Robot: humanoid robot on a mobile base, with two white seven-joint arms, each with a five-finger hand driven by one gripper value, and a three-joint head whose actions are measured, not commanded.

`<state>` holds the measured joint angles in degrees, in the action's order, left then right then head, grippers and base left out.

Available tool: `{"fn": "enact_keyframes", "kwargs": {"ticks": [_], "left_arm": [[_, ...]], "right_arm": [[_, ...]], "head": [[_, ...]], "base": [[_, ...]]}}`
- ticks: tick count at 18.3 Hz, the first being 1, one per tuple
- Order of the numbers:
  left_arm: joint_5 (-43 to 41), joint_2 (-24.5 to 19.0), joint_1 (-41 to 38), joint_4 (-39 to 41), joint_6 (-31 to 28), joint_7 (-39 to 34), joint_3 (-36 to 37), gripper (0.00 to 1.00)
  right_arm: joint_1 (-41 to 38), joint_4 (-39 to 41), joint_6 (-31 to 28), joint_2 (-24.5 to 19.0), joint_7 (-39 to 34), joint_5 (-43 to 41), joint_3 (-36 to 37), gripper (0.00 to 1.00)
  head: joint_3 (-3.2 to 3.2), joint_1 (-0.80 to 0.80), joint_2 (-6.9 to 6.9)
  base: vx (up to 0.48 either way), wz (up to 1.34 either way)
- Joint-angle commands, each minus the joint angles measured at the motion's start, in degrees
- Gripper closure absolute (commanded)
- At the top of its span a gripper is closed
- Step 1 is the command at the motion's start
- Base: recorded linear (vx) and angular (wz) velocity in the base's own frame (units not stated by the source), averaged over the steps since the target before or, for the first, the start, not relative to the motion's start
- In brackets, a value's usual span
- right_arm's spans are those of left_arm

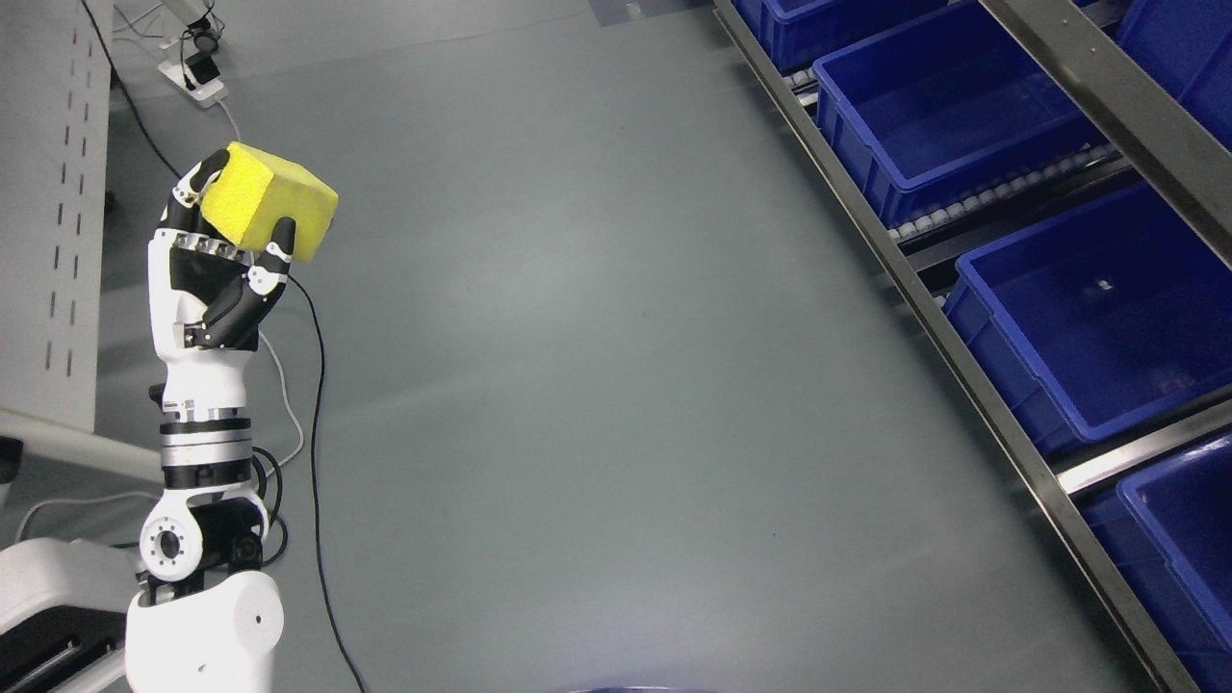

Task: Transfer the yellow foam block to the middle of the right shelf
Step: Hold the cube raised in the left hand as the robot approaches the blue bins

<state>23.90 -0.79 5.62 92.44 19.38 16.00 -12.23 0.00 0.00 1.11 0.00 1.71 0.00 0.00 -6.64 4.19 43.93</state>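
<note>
A yellow foam block (272, 201) is held up in my left hand (241, 217), whose fingers and thumb are curled around its lower sides. The arm (202, 452) rises from the lower left, forearm upright, and the block is high over the grey floor at the left of the picture. The shelf (972, 385) with blue bins runs along the right side, far from the block. The nearest middle bin (1107, 308) looks empty. My right arm is out of view.
A metal rail frames the shelf's front edge. Another blue bin (943, 115) sits further back and one (1184, 549) nearer. A white perforated cabinet (48, 192) stands at the left. Black cables (316, 433) and a power strip (197, 77) lie on the floor.
</note>
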Motion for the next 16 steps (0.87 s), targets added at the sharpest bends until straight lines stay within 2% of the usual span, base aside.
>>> {"fn": "enact_keyframes", "kwargs": {"ticks": [1, 9, 16], "left_arm": [[0.0, -1.0, 0.4, 0.2, 0.0, 0.6, -0.8, 0.57], [0.0, -0.2, 2.4, 0.0, -0.3, 0.6, 0.6, 0.57], [0.0, -0.2, 2.2, -0.1, -0.4, 0.6, 0.8, 0.57]], "right_arm": [[-1.4, 1.0, 0.0, 1.0, 0.0, 0.2, 0.7, 0.00], [-1.4, 1.0, 0.0, 1.0, 0.0, 0.2, 0.7, 0.00], [-1.4, 1.0, 0.0, 1.0, 0.0, 0.2, 0.7, 0.00]], "head": [[0.00, 0.00, 0.00], [0.00, 0.00, 0.00], [0.00, 0.00, 0.00]], "base": [[0.309, -0.17], [0.397, -0.22], [0.446, -0.55]]}}
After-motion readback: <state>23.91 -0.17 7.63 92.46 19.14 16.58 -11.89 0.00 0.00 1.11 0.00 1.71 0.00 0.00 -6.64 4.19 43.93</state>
